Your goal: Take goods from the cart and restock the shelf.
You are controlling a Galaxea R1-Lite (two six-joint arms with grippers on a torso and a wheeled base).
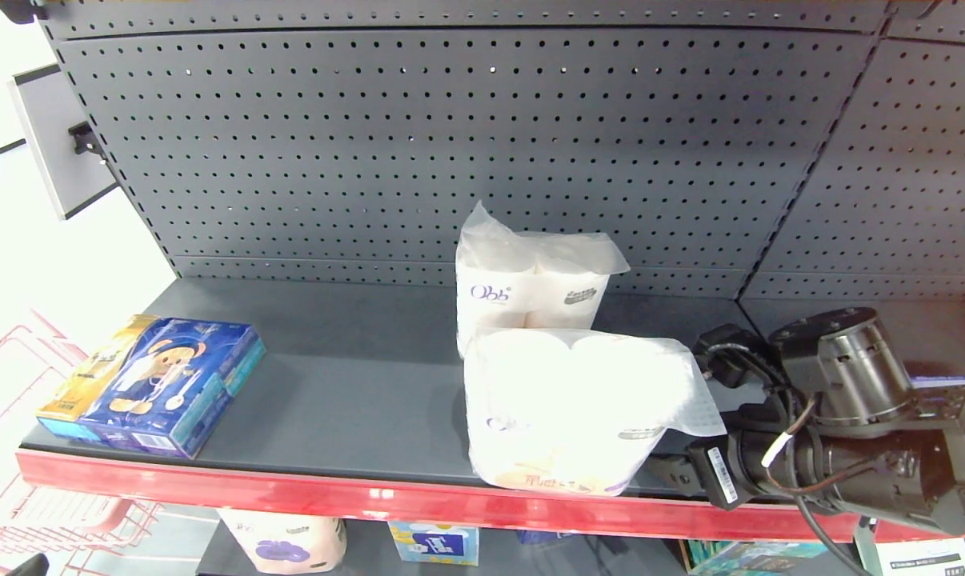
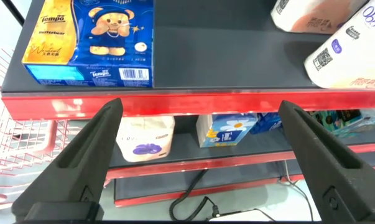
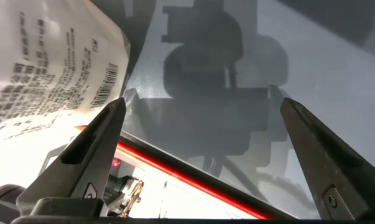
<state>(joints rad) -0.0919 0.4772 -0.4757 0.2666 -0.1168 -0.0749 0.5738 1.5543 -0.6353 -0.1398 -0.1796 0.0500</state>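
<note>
Shelf deck (image 1: pixel 354 400): grey, bounded in front by the red lip (image 1: pixel 290 490) and behind by the pegboard panel (image 1: pixel 450 144).
Front paper-roll pack (image 1: pixel 570 408): stands upright on the deck with its base at the red lip.
Rear paper-roll pack (image 1: pixel 530 288): directly behind the front pack, farther from the red lip and close to the pegboard.
Blue tissue box (image 1: pixel 162 384): lies flat at the left end of the red lip, with a corner at the edge.
Open room: bare deck runs back from the red lip between the box and the packs.
Right gripper (image 3: pixel 203 101): fingers spread wide with nothing between them. It is level with the red lip, just beside the front pack's right side.
Left gripper (image 2: pixel 199 102): fingers spread and empty, in front of and above the red lip.
Cart (image 1: pixel 18 376): red wire frame, left of the red lip's end.
</note>
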